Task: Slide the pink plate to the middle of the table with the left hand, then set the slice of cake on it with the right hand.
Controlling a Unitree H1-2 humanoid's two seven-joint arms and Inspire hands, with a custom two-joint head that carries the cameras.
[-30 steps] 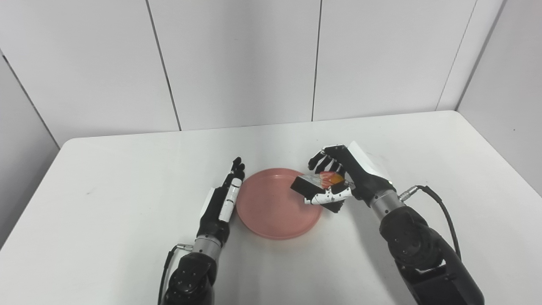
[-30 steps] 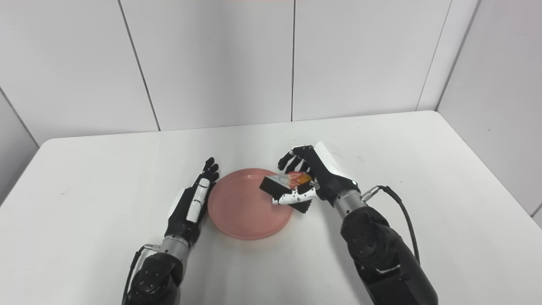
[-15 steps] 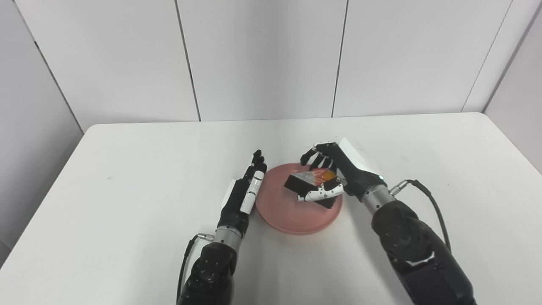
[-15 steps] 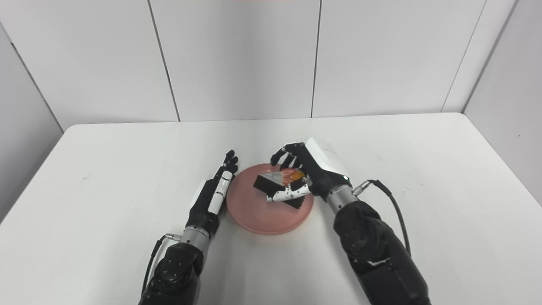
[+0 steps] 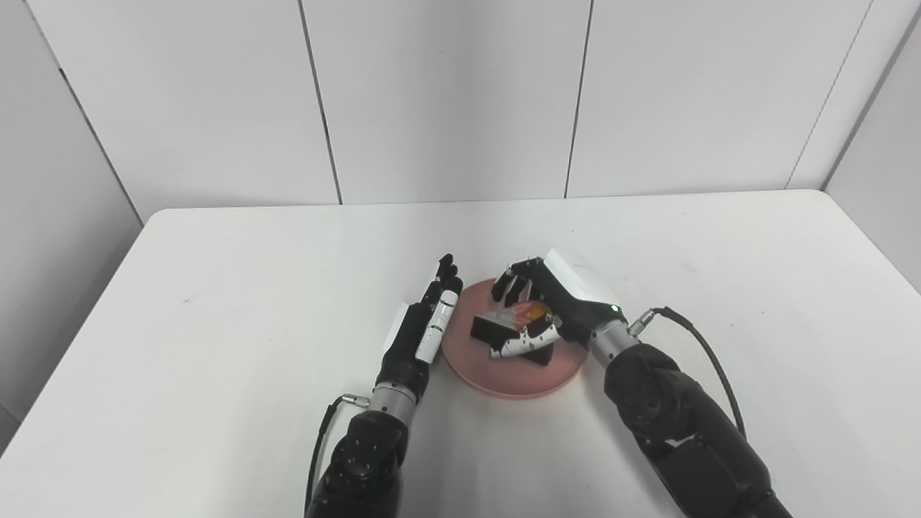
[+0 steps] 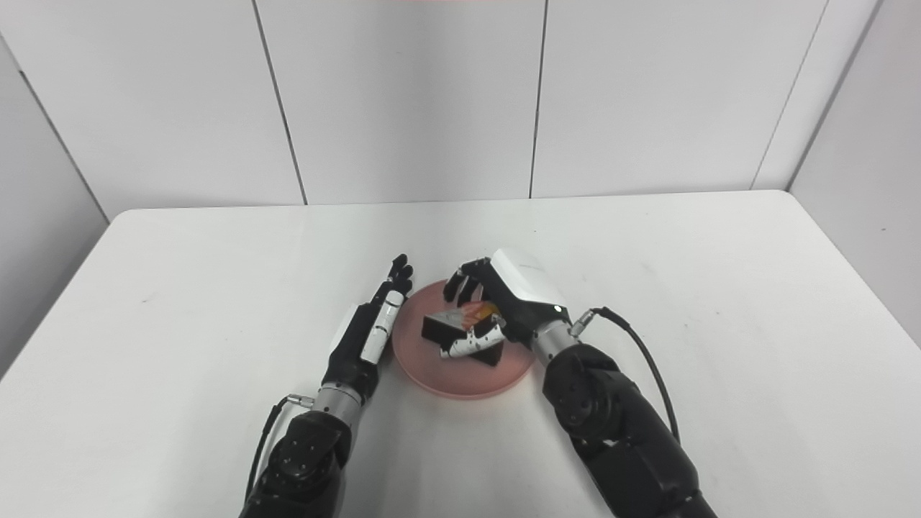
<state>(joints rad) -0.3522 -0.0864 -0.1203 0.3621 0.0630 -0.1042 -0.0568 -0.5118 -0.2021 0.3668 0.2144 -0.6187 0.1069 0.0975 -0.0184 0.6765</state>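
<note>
1. The pink plate (image 5: 512,360) sat about mid-surface (image 5: 216,288), so the slide looked finished. That half of the job read as done.
2. The left hand (image 5: 424,327) was held on edge just beside the plate's left rim, its fingers (image 5: 444,277) stretched out straight and together, holding nothing. Whether it touched the rim, I couldn't tell.
3. The right hand (image 6: 504,302) was over the plate, curled around the slice of cake (image 6: 460,327). Dark fingers arched over the far side of the slice, while the white-tipped thumb pressed along its near side.
4. The slice was over the plate's middle, a little right of centre. Whether its base already rested on the plate, I couldn't make out.
5. Left to do, by my reckoning: settle the slice, open the grip and lift clear.
</note>
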